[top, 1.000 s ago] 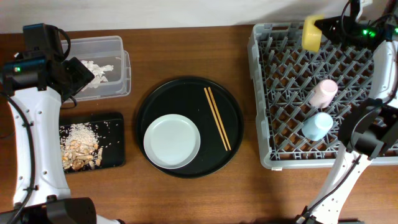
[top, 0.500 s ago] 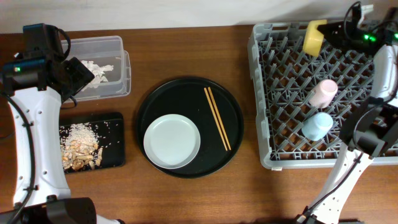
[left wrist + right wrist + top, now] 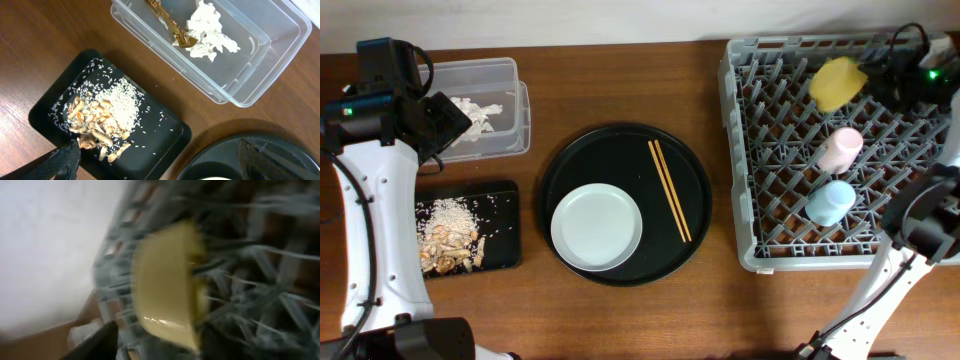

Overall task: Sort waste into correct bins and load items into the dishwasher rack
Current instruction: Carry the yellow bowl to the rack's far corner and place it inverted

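While the small yellow bowl [image 3: 838,82] lies tipped on the prongs at the far edge of the dishwasher rack [image 3: 735,150], the overhead view puts my right claw [image 3: 873,76] just beside it, touching or nearly so. The pink cup [image 3: 840,150] and light-blue cup [image 3: 830,202] sit a few rows from that claw, with open prong rows between and around them, so I judge there's room to spare. My left claw [image 3: 445,125] hangs over the clear tub [image 3: 510,75].

From the left wrist, that claw's fingers stand wide apart with nothing between them. Under it are the rice and brown food bits [image 3: 117,100] in the black tray, and crumpled paper [image 3: 207,30] with a wrapper scrap [image 3: 172,27] in the tub, on the bare wooden tabletop.

From the right wrist, everything is smeared. The bowl fills the space ahead of the claw, but I cannot tell whether the fingers are clamped on it or apart. I'd expect it to be light, stiff and slick-walled, so I'd pinch the rim, one finger inside. The prongs are an uneven bed, so it may rock.
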{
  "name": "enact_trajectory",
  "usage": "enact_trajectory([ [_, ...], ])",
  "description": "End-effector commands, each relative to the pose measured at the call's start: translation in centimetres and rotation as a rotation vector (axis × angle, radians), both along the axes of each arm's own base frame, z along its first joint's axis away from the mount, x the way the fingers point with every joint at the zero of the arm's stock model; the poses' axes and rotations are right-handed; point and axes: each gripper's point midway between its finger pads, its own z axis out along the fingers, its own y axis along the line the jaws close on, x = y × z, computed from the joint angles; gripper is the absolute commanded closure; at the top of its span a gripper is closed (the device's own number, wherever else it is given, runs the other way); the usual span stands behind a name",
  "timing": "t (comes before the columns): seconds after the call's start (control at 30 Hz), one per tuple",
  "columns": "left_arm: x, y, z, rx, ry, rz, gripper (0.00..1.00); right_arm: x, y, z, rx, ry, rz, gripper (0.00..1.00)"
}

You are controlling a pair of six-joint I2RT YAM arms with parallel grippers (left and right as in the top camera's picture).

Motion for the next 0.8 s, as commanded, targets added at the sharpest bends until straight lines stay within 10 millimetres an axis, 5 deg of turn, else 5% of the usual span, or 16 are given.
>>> enact_trajectory([
  [0.0, -0.2, 0.3, 0.8, 0.011, -0.022, 0.014, 0.01, -2.7, -4.8, 7.4, -0.305, -0.006, -0.159, 0.39],
  [0.1, -0.2, 0.3, 0.8, 0.011, -0.022, 0.015, 0.01, -3.1, -4.4, 9.8, -0.408, -0.049, -0.127, 0.34],
  [0.2, -0.2, 0.3, 0.8, 0.011, -0.022, 0.015, 0.01, -2.2, -2.5, 9.9, -0.46, -0.08, -0.039, 0.34],
  [0.27, -0.2, 0.3, 0.8, 0.011, -0.022, 0.015, 0.01, -1.4, -1.3, 8.7, -0.488, -0.05, -0.016, 0.4],
  [0.5, -0.2, 0.3, 0.8, 0.011, -0.022, 0.015, 0.01, 2.9, 3.8, 2.5, -0.564, 0.026, 0.083, 0.95],
  [0.63, -0.2, 0.3, 0.8, 0.011, -0.022, 0.015, 0.01, 3.8, 5.0, -0.5, -0.552, 0.056, 0.114, 0.96],
  [0.77, -0.2, 0.3, 0.8, 0.011, -0.022, 0.015, 0.01, 2.8, 3.3, -2.1, -0.623, 0.151, 0.081, 0.96],
])
